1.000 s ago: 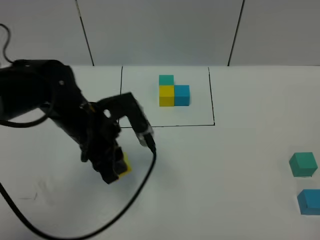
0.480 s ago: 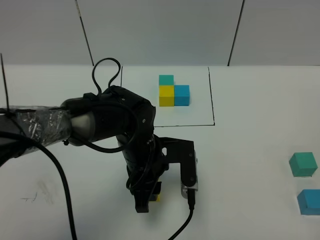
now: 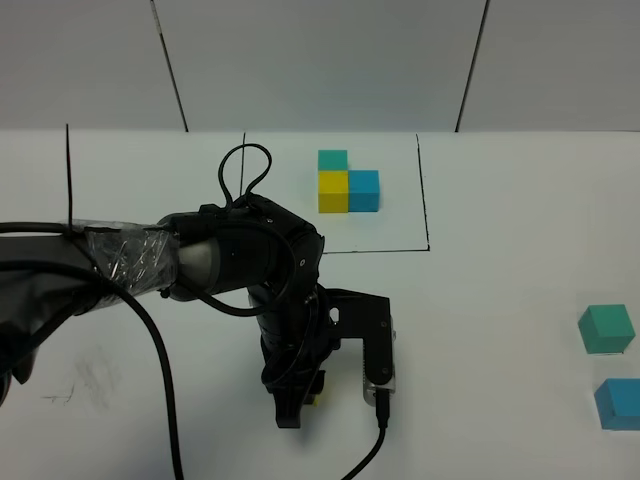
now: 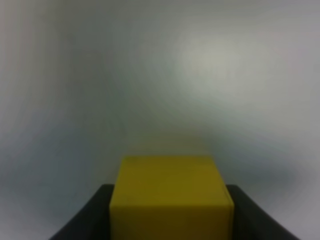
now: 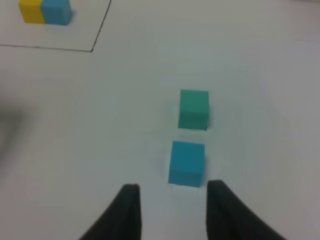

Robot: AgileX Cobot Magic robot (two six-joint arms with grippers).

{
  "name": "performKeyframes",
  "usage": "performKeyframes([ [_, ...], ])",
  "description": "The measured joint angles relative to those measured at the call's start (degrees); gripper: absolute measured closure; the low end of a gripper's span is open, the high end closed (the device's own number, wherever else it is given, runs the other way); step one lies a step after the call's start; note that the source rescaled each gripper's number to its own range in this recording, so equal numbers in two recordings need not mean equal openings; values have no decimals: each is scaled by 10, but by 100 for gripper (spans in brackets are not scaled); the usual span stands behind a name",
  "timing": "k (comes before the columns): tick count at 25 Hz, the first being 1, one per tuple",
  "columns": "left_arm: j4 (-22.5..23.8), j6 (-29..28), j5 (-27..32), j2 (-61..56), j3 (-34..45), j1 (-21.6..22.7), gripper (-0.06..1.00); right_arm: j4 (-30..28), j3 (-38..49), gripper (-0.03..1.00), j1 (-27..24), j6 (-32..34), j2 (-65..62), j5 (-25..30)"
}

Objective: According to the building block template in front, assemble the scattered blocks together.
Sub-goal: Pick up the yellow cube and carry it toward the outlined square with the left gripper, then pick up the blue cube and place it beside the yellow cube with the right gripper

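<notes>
The template [image 3: 347, 182] is a teal-green, yellow and blue cube cluster inside a black-line rectangle at the back middle; its yellow and blue cubes show in the right wrist view [image 5: 45, 11]. My left gripper [image 3: 300, 397] points down low over the front middle, shut on the yellow cube [image 3: 315, 397], which sits between the black fingers [image 4: 87, 217] in the left wrist view [image 4: 171, 197]. The teal-green cube [image 3: 606, 329] and blue cube [image 3: 618, 403] lie at the far right. My right gripper [image 5: 172, 212] is open, just short of the blue cube [image 5: 187, 163], with the green cube [image 5: 193, 108] beyond.
The left arm's black body and cable [image 3: 230, 260] cover the table between the frame's front line [image 3: 380, 250] and the front edge. The blue cube sits at the right edge of the exterior view.
The left arm has swung from the left side to the front middle, carrying the yellow cube. It has also moved lower. The green and blue cubes have not moved.
</notes>
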Motion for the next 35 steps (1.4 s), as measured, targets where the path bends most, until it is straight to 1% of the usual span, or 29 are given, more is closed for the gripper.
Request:
performKeyframes([
  [8, 0, 0, 11, 1, -4, 0, 94, 0, 0, 97, 0, 0, 0, 0],
  [9, -3, 0, 16, 1, -5, 0, 91, 0, 0, 97, 0, 0, 0, 0],
  [10, -8, -1, 28, 1, -5, 0, 85, 0, 0, 97, 0, 0, 0, 0],
  [12, -19, -10, 48, -5, -4, 0, 63, 0, 0, 97, 0, 0, 0, 0],
  [15, -24, -52, 63, -42, -3, 0, 23, 0, 0, 97, 0, 0, 0, 0],
  [16, -23, -67, 64, -61, -3, 0, 12, 0, 0, 97, 0, 0, 0, 0],
  [17, -19, -83, 65, -79, -3, 0, 3, 0, 0, 97, 0, 0, 0, 0],
  [19, 8, -116, 68, -126, -3, 0, -4, 0, 0, 97, 0, 0, 0, 0],
  [20, 26, -143, 69, -146, -3, 0, -6, 0, 0, 97, 0, 0, 0, 0],
  [21, 59, -178, 73, -170, -3, 0, -5, 0, 0, 97, 0, 0, 0, 0],
  [23, 125, -266, 90, -218, -3, 7, -5, 0, 0, 97, 0, 0, 0, 0],
  [24, 164, -325, 100, -238, -3, 14, -4, 0, 0, 97, 0, 0, 0, 0],
  [25, 197, -376, 115, -258, -3, 24, -3, 0, 0, 97, 0, 0, 0, 0],
  [26, 239, -435, 142, -284, -3, 42, -2, 0, 0, 97, 0, 0, 0, 0],
  [28, 294, -527, 197, -324, -3, 79, -1, 0, 0, 97, 0, 0, 0, 0],
  [30, 320, -567, 239, -365, -3, 122, 0, 0, 0, 97, 0, 0, 0, 0],
  [31, 322, -577, 244, -391, -2, 147, 0, 0, 0, 97, 0, 0, 0, 0],
  [33, 322, -585, 245, -446, -2, 196, 1, 0, 0, 97, 0, 0, 0, 0],
  [35, 315, -576, 246, -501, -2, 233, 1, 0, 0, 97, 0, 0, 0, 0],
])
